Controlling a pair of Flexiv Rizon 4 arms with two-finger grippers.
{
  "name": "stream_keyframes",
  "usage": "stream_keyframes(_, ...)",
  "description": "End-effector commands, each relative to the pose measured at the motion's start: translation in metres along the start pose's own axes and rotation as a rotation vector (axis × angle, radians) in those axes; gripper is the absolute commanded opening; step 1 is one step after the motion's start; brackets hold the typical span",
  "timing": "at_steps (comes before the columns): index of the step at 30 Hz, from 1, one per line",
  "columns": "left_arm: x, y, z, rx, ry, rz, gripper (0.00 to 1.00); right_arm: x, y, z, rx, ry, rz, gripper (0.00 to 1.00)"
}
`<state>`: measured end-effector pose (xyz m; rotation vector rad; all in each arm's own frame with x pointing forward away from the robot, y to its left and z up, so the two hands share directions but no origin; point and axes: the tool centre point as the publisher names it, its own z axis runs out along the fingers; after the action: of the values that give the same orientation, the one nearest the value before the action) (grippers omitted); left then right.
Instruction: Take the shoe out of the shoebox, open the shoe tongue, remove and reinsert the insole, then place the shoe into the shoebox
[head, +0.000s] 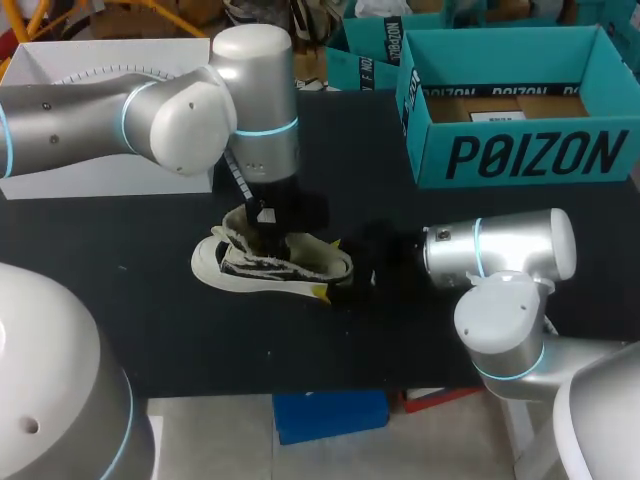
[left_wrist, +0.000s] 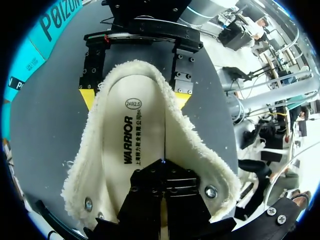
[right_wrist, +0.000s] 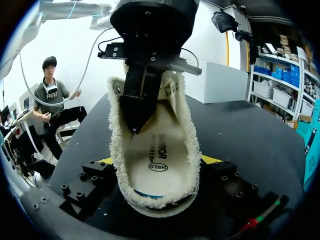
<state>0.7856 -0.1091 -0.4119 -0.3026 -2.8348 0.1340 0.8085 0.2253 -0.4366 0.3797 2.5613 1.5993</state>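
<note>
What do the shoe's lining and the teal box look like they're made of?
The lining of the shoe looks like cream fleece, fuzzy along its edge; the insole seems smooth fabric or foam. The box looks like matte cardboard, brown inside.

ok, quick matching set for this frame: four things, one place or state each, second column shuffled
1. shoe
2. teal shoebox
3. white box
4. left gripper

A. far left of the table
B. fingertips down inside the shoe
C. mid-table, heel clamped by the right gripper
D. far right, open, no shoe inside

Pairs: 1-C, 2-D, 3-A, 4-B
</note>
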Motion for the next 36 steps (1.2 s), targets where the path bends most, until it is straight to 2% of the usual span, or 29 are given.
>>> stream_keyframes(1,-0.003,0.001,0.011,0.006,0.005,-0.001,0.00,-0.003,-0.010,0.014,-0.007,-0.010,0.001,0.00)
stream_keyframes(14,-0.002,0.002,0.026,0.008,0.019,-0.010,0.00,-0.003,-0.010,0.014,-0.007,-0.010,0.001,0.00)
stream_keyframes(18,-0.002,0.002,0.026,0.004,-0.016,-0.012,0.00,-0.003,-0.010,0.014,-0.007,-0.010,0.001,0.00)
stream_keyframes(19,-0.001,0.001,0.026,-0.002,-0.026,-0.011,0.18,-0.003,-0.010,0.014,-0.007,-0.010,0.001,0.00)
stream_keyframes(20,-0.001,0.001,0.026,-0.004,-0.034,-0.006,0.26,-0.003,-0.010,0.014,-0.007,-0.010,0.001,0.00)
stream_keyframes(22,0.000,0.000,0.028,-0.011,-0.048,-0.007,0.33,-0.003,-0.010,0.014,-0.007,-0.010,0.001,0.00)
stream_keyframes(28,0.000,0.003,0.039,-0.056,-0.092,-0.025,0.33,-0.003,-0.010,0.014,-0.007,-0.010,0.001,0.00)
stream_keyframes(36,-0.001,0.008,0.058,-0.170,-0.210,-0.046,0.33,-0.003,-0.010,0.014,-0.007,-0.010,0.001,0.00)
